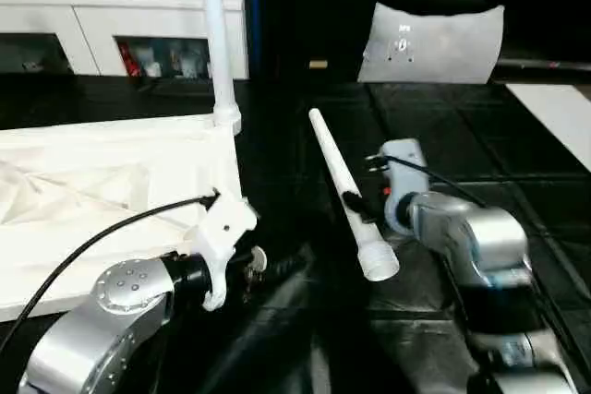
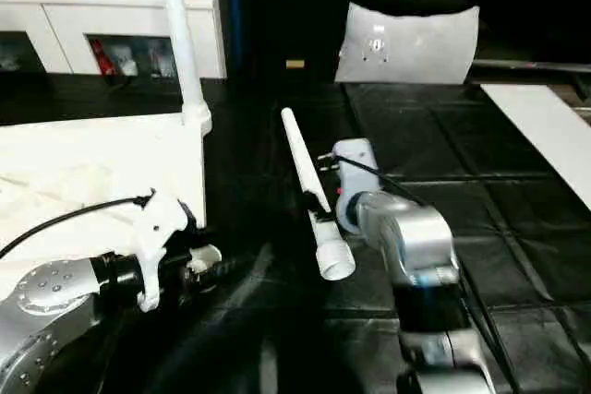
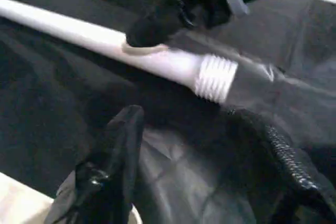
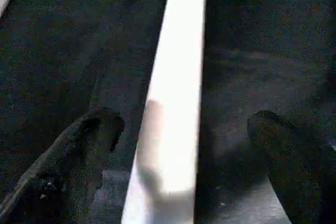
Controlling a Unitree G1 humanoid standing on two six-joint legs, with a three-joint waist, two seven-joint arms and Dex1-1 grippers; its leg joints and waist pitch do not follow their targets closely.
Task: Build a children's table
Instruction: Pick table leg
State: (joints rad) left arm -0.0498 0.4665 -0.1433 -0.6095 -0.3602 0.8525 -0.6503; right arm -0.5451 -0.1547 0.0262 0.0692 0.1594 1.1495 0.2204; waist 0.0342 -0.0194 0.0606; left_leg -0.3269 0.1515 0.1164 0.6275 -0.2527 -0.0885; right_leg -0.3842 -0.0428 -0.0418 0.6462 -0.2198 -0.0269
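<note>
A black, softly creased cloth covers the floor [image 1: 462, 136] across the frame, crossed by faint seams into squares. In the upper left stands a white cabinet [image 1: 92, 20] with boxy open shelves, and at upper centre a pale grey sheet [image 1: 434, 43] sags against the dark background. A flat white board [image 1: 559, 113] lies at the right edge.

The table top [image 1: 102, 200] lies upside down at the left of the frame, white moulded plastic with raised ribs on its underside. From its round corner socket one smooth tapered leg [image 1: 214, 25] rises upright to the top edge.

A second leg [image 1: 346, 196], a loose one, lies on the cloth at centre, slim at its far tip and widening to a ridged, threaded end [image 3: 216, 78] nearest me.

My right jaws [image 4: 184, 129] stand wide open, the two matte black fingers [image 4: 89, 135] straddling this leg, one on each side; I cannot tell whether either touches it.

My left jaws [image 3: 210, 145] are released and hold nothing, hovering just short of the threaded end, one finger smooth, the other knurled. A black cable [image 1: 92, 246] runs from my left gripper's white mount off to the left across the table top.
</note>
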